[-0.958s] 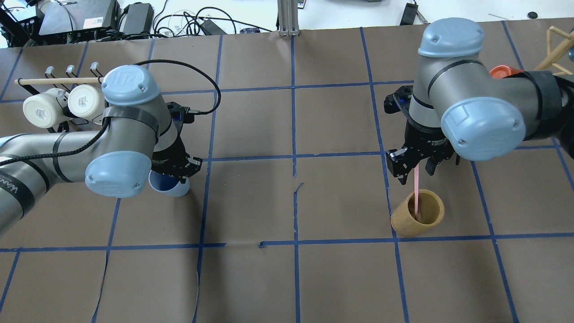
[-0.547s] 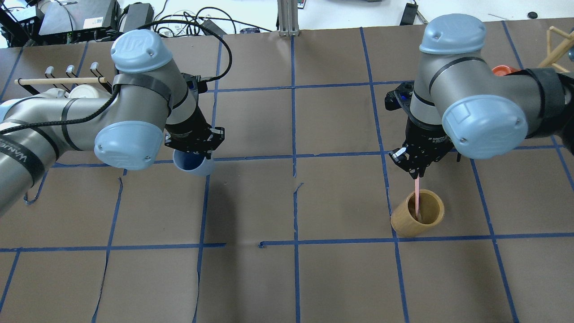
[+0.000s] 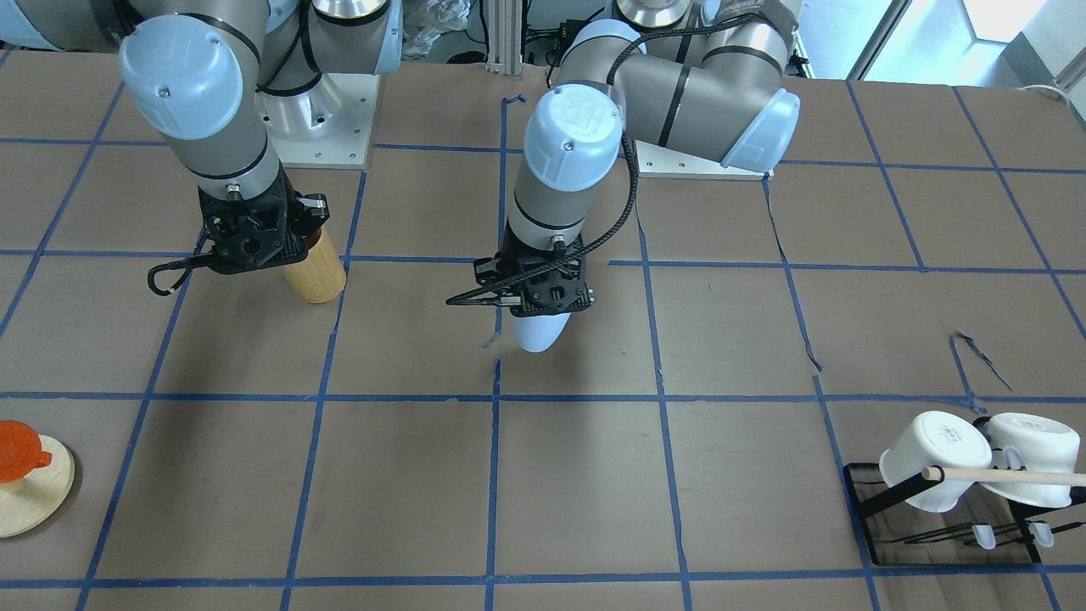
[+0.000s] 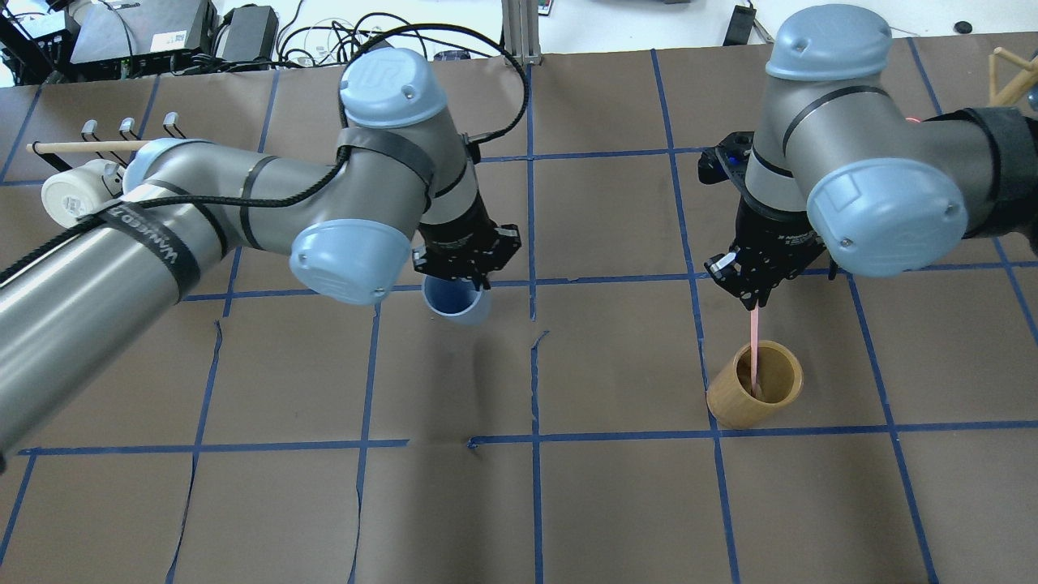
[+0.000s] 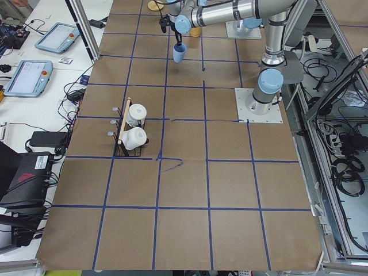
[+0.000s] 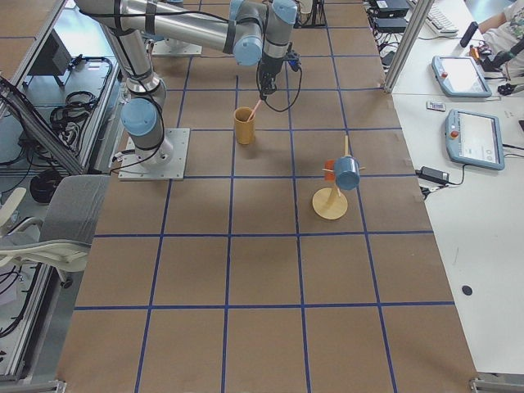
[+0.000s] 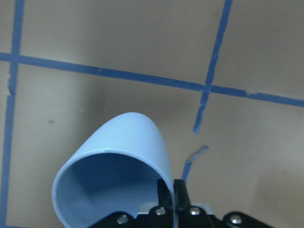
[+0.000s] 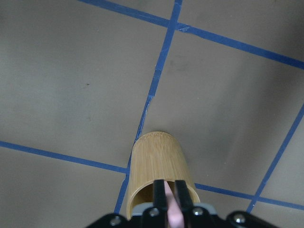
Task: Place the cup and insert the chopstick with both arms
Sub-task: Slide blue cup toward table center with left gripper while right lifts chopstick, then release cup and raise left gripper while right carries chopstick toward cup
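Note:
My left gripper (image 4: 464,272) is shut on the rim of the light blue cup (image 4: 456,301) and holds it above the table near the centre line. The cup also shows in the front view (image 3: 538,332) and the left wrist view (image 7: 118,159). One finger is inside the rim and one outside. My right gripper (image 4: 754,297) is shut on the top of a pale pink chopstick (image 4: 755,350). Its lower end stands inside the tan bamboo cylinder (image 4: 754,388). The right wrist view shows the chopstick (image 8: 175,214) between the fingers, over the cylinder (image 8: 159,164).
A black rack with white mugs (image 3: 937,462) and a long wooden rod (image 3: 1010,477) stands at the table's far left (image 4: 73,195). A wooden stand (image 3: 25,488) with an orange cup stands at the far right. Blue tape lines grid the brown table.
My left arm has carried the cup to the right, from the left grid square to the table's centre. My right gripper has shut on the chopstick and stayed above the cylinder.

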`<state>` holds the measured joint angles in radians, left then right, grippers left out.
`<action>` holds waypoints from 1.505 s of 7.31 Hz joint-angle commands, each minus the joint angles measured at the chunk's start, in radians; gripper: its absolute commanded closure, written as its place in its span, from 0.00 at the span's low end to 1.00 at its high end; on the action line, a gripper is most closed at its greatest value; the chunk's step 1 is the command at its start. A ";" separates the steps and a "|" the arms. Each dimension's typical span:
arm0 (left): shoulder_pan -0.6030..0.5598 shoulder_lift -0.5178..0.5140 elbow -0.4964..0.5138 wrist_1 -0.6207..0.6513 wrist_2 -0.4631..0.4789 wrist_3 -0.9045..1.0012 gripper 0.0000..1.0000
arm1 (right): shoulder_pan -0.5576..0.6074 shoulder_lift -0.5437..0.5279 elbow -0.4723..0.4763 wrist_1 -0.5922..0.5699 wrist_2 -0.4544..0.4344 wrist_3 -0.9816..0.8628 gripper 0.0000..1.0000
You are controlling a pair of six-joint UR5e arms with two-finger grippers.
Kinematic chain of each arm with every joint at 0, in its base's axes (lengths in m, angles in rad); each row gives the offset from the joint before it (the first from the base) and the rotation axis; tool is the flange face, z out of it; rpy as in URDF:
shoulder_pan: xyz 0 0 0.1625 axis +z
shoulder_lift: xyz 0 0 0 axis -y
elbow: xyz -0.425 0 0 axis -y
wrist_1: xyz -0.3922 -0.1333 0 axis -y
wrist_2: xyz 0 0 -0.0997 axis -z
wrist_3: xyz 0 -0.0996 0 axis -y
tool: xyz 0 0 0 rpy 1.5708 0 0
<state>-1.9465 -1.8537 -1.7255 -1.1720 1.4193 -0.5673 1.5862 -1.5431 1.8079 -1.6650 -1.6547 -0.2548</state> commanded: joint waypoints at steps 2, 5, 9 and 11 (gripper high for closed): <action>-0.088 -0.032 -0.015 -0.014 -0.010 -0.068 1.00 | 0.000 -0.005 -0.161 0.141 0.021 0.000 1.00; -0.088 -0.055 -0.010 -0.006 -0.003 -0.062 0.00 | -0.002 0.000 -0.283 0.211 0.041 0.000 1.00; 0.021 0.084 0.157 -0.235 0.050 0.128 0.00 | 0.017 -0.008 -0.309 0.076 0.151 0.029 1.00; 0.152 0.236 0.156 -0.377 0.056 0.336 0.00 | 0.062 -0.020 -0.297 0.024 0.170 0.090 1.00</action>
<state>-1.8800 -1.7067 -1.5743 -1.4659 1.4720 -0.3609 1.6146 -1.5539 1.5036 -1.6176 -1.4943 -0.2113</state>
